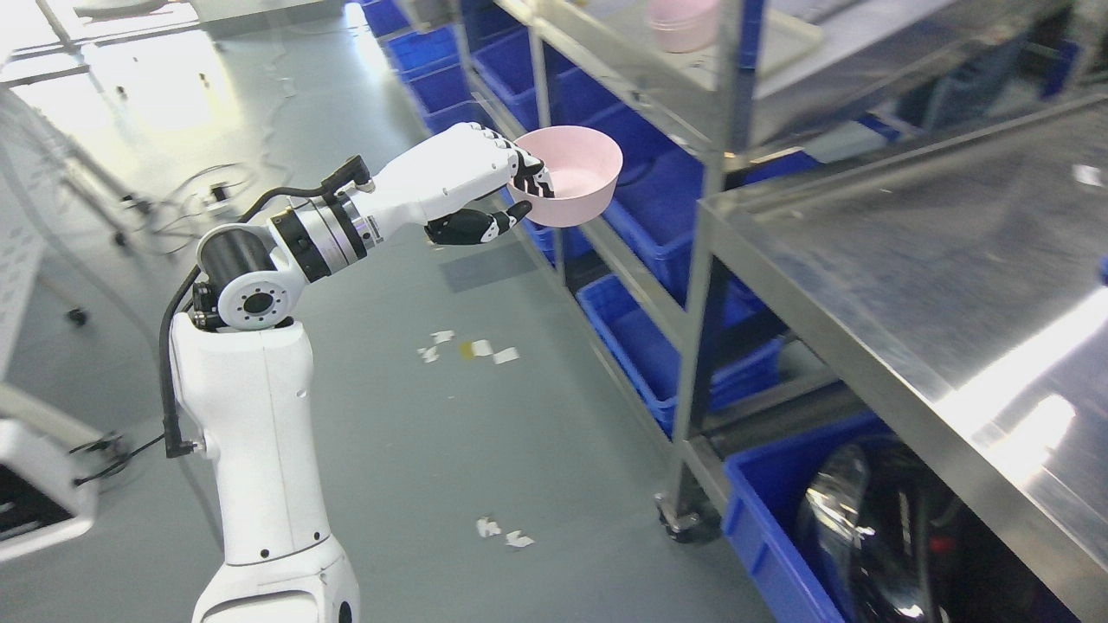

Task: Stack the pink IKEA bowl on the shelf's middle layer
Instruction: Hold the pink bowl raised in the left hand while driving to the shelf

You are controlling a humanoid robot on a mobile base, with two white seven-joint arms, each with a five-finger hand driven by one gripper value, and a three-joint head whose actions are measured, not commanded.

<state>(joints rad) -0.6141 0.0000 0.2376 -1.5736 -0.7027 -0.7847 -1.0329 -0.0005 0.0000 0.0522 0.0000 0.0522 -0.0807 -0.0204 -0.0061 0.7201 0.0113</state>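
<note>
One round pink plastic bowl [573,176] sits pinched at its rim by the white left hand [472,186], beside the steel shelf [718,173].

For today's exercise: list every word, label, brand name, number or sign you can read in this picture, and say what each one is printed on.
None can be read.
The pink bowl in the left hand shows no visible print.
The pink bowls on the shelf show no visible marking.
The blue bins show no visible labels.
The paper scraps on the floor are too small to tell.
</note>
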